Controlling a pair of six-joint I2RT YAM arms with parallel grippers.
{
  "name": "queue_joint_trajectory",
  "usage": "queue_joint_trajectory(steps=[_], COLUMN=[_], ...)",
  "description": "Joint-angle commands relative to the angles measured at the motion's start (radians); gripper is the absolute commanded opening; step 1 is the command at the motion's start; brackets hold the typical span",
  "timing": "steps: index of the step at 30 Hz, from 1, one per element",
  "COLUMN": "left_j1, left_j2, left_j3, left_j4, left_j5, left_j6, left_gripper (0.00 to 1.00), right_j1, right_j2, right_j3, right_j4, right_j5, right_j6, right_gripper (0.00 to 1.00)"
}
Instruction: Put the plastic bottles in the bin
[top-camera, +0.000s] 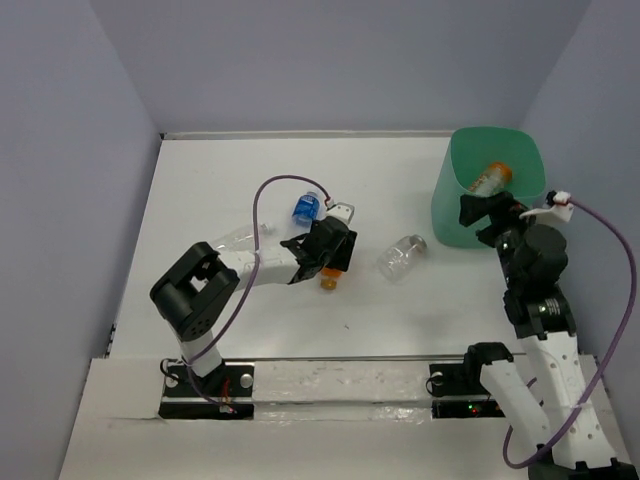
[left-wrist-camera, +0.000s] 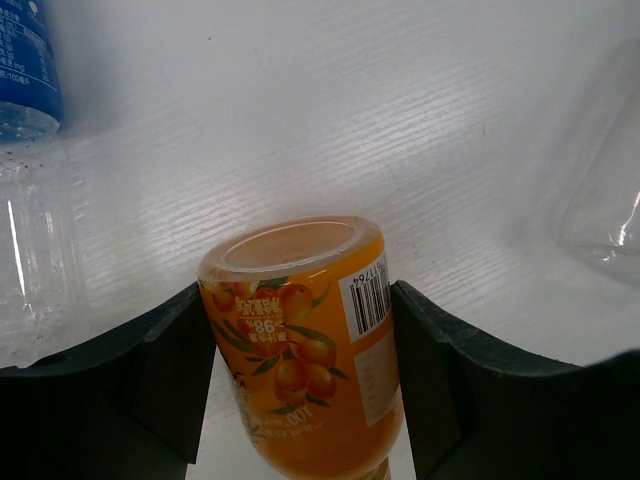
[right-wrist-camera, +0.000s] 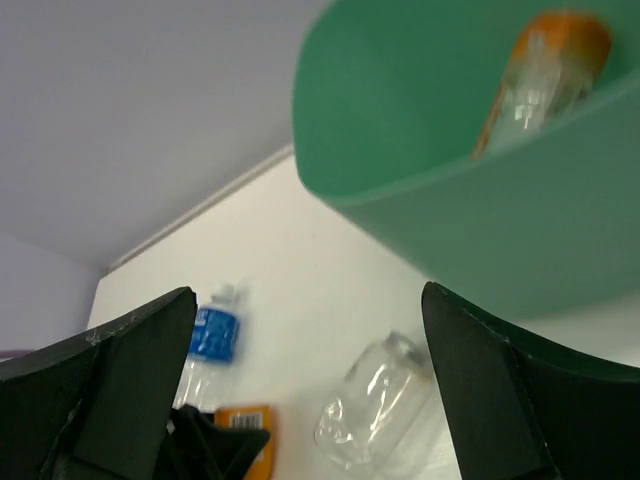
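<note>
My left gripper (top-camera: 331, 262) (left-wrist-camera: 300, 292) is shut on an orange bottle (top-camera: 328, 282) (left-wrist-camera: 310, 350), its two fingers pressed against the bottle's sides, low over the table. A clear bottle with a blue label (top-camera: 303, 209) (left-wrist-camera: 24, 60) lies just behind it. Another clear bottle (top-camera: 402, 257) (right-wrist-camera: 375, 405) lies on its side between the arms. The mint-green bin (top-camera: 470, 200) (right-wrist-camera: 420, 130) stands at the far right with a second orange bottle (top-camera: 490, 178) (right-wrist-camera: 540, 65) inside. My right gripper (top-camera: 490, 208) (right-wrist-camera: 308, 330) is open and empty, raised beside the bin's near wall.
Grey walls close off the white table (top-camera: 250, 170) at the back and both sides. The left arm's purple cable (top-camera: 262, 200) arcs over the blue-label bottle. The arm bases stand on a rail (top-camera: 330, 385) at the near edge.
</note>
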Motion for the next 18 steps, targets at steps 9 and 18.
queue_joint_trajectory(steps=[9,18], left_j1=[0.0,0.0], left_j2=[-0.164,-0.225], left_j3=[-0.095,-0.126], left_j4=[0.148,0.169], left_j5=[0.113,0.153], left_j6=[-0.055,-0.075], left_gripper=[0.49,0.49], right_j1=[0.027,0.173], right_j2=[-0.123,0.239], right_j3=[-0.52,-0.57], right_j4=[0.102,0.457], right_j5=[-0.209,-0.171], right_j6=[0.482,0.539], right_gripper=[1.0,1.0])
